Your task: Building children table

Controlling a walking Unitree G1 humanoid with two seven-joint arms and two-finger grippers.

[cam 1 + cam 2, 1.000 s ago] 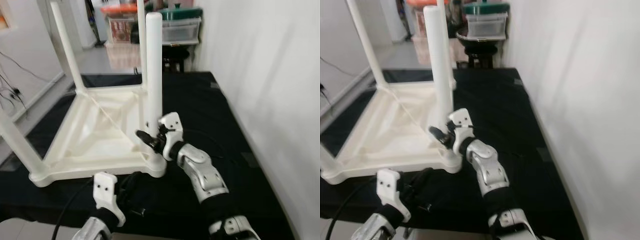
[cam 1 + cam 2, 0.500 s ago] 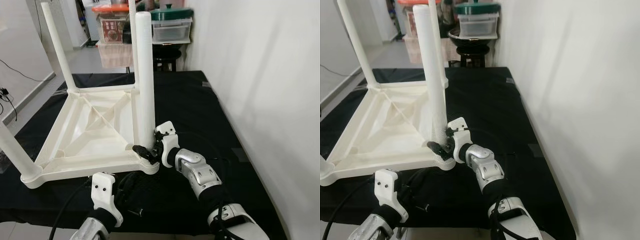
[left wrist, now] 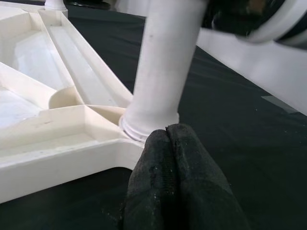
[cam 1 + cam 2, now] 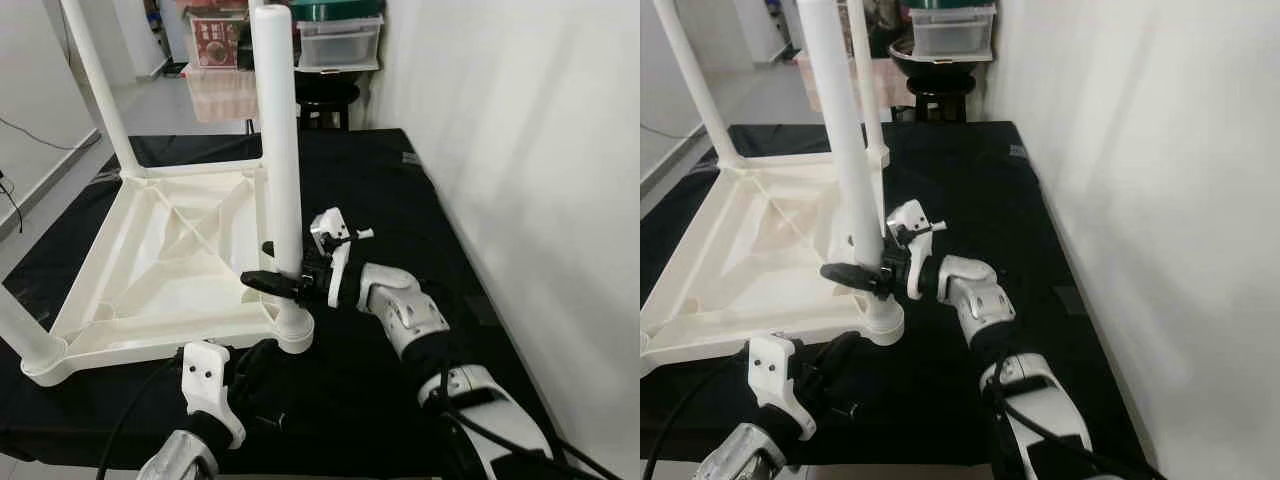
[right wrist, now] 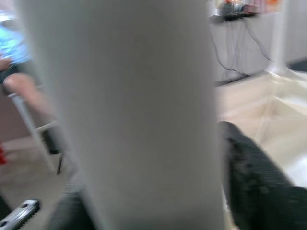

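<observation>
- So the right gripper (image 4: 272, 282) is clamped around the lower part of the near table leg (image 4: 277, 140), one black finger on each side of the white tube. In the right wrist view the leg (image 5: 134, 115) sits right between the fingers (image 5: 254, 177), super close and blurry.
- That leg stands upright in the corner socket (image 4: 292, 328) of the upside-down white plastic kids table (image 4: 160, 265), just below where the grip is.
- The left gripper (image 3: 173, 184) has its two fingers pressed together with nothing between them, tips resting right at the foot of that same leg, up against the socket collar (image 3: 146, 127). From the head camera it's low down in front of the table corner (image 4: 250, 368).
- The table lies top-down on a black cloth (image 4: 400, 200) covering a work table, ribbed underside facing up. Another leg (image 4: 100, 90) sticks up at the far left corner, and one more (image 4: 20, 335) at the near left corner.
- A white wall (image 4: 520, 150) runs along the right side of the cloth.
- Further back there's a dark stool (image 4: 325, 95) and stacked clear storage boxes (image 4: 340, 40), one with a green lid.
</observation>
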